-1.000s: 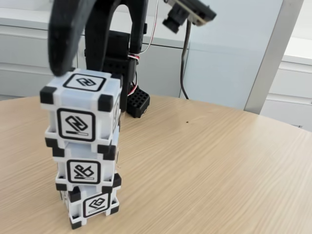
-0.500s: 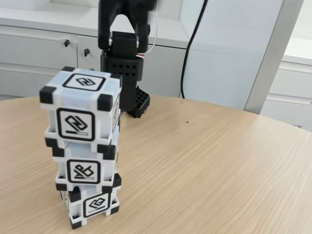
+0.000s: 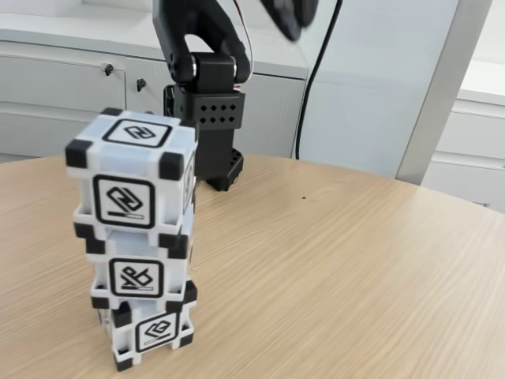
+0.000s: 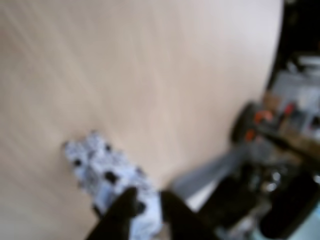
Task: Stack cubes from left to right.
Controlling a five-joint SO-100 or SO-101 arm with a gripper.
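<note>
Where the three cubes are standing in the fixed view, I am seeing one tower at the left of the wooden table (image 3: 339, 268): the top cube (image 3: 134, 178) is sitting on the middle cube (image 3: 138, 268), which is resting on the bottom cube (image 3: 150, 328). Each is showing a black-framed glyph toward the camera, and the top one is sitting slightly off square from those beneath it, with the bottom one turned a little differently. Nothing is touching the tower. Behind it, near the far edge of the table, the black arm base (image 3: 209, 118) is standing upright, with a dark cable (image 3: 312, 79) hanging down beside it in front of pale cabinets (image 3: 71, 95). At the top edge a dark blurred part of the arm is showing, well above and apart from the tower. From the wrist view, badly blurred by motion, I am looking down on the tower as a pale speckled shape (image 4: 107, 177) on the tabletop, with the claw (image 4: 150, 215) entering from the bottom edge; its two dark fingers (image 4: 117, 217) are showing a narrow gap between them and are gripping nothing.
</note>
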